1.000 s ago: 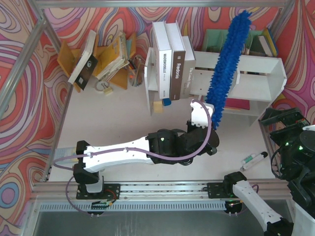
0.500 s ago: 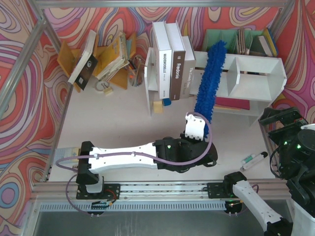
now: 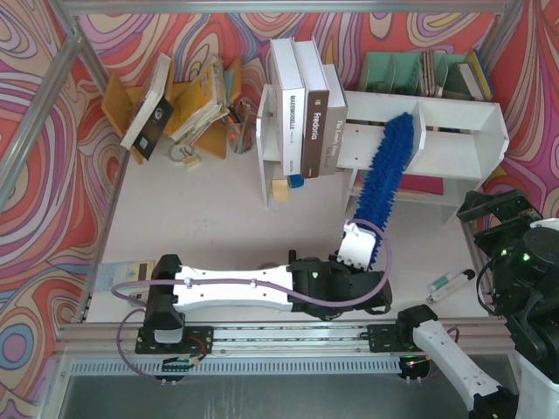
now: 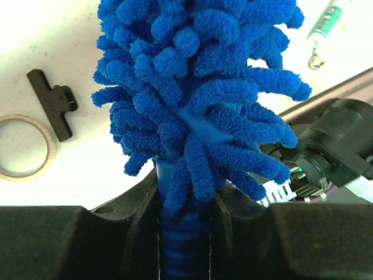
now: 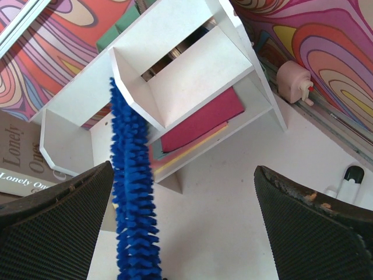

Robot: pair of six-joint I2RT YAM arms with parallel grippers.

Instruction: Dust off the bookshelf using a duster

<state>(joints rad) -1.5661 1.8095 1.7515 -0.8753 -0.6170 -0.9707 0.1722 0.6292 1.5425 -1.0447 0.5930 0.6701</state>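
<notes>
Pale tabletop [image 3: 218, 209] ringed by swirl-patterned walls [image 3: 52, 218]. At lower centre of the overhead view I find the left gripper [image 3: 360, 244] pinching the slim handle of the long blue fluffy chenille duster [image 3: 387, 170]. Its head lies across the top board of the large white wooden two-compartment bookshelf [image 3: 458, 144] at upper right. Right gripper [image 5: 185, 227], far right: fingers spread, holding nothing. Judgement: wiping stroke in hand; the next move calls for a sideways sweep along the board with light contact.
</notes>
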